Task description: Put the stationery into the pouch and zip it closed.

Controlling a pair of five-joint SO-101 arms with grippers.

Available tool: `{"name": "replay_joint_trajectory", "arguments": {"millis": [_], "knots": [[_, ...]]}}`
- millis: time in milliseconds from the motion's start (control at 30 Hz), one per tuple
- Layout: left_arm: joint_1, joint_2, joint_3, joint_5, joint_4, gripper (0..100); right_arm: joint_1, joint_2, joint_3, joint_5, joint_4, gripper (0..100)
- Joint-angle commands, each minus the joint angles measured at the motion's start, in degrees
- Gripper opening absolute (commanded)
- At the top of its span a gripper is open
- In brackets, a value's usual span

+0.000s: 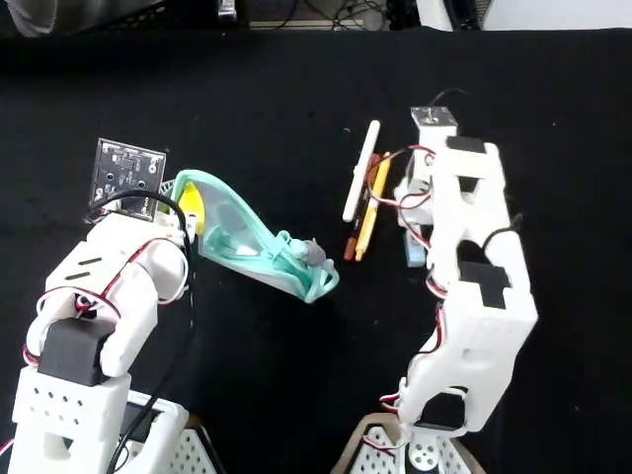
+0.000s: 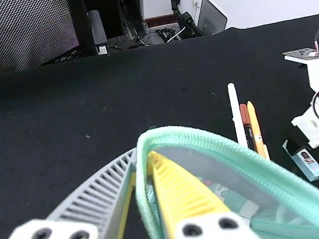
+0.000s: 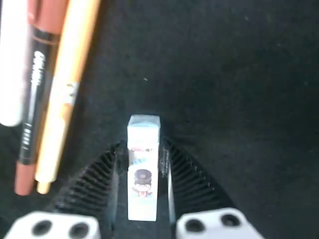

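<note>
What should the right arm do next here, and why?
Probably close the jaws of the right gripper on the eraser: it lies on the table between them, with slim gaps seemingly left on both sides. The left gripper holds the pouch by its rim, so the eraser could go in once gripped.

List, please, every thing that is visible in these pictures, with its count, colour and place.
table: one, black, under everything
pouch: one, mint green with clear sides, open, on the table's left part
pens: three, lying side by side on the right part: white pen, brown pen, orange pen
eraser: one, white and blue, on the table beside the orange pen
arms: two, white, left arm and right arm
left end effector: one, yellow and grey, shut on the pouch's rim
right end effector: one, black fingers, open around the eraser
</note>
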State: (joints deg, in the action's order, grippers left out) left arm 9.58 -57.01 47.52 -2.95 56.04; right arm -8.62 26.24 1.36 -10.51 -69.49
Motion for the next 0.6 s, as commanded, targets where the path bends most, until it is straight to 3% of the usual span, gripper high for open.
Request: {"name": "replay_joint_trajectory", "arguments": {"millis": [0, 133, 567], "knots": [[1.6, 1.1, 8.3, 0.0, 2.7, 3, -1.2, 0.0, -2.6, -3.1, -0.9, 9.0], [1.6, 1.1, 8.3, 0.0, 2.6, 3, 0.1, 0.1, -3.0, -6.2, -0.7, 15.9], [1.6, 1.1, 8.9, 0.0, 2.3, 3, 2.9, 0.2, -2.9, -7.2, 3.3, 12.1]]}}
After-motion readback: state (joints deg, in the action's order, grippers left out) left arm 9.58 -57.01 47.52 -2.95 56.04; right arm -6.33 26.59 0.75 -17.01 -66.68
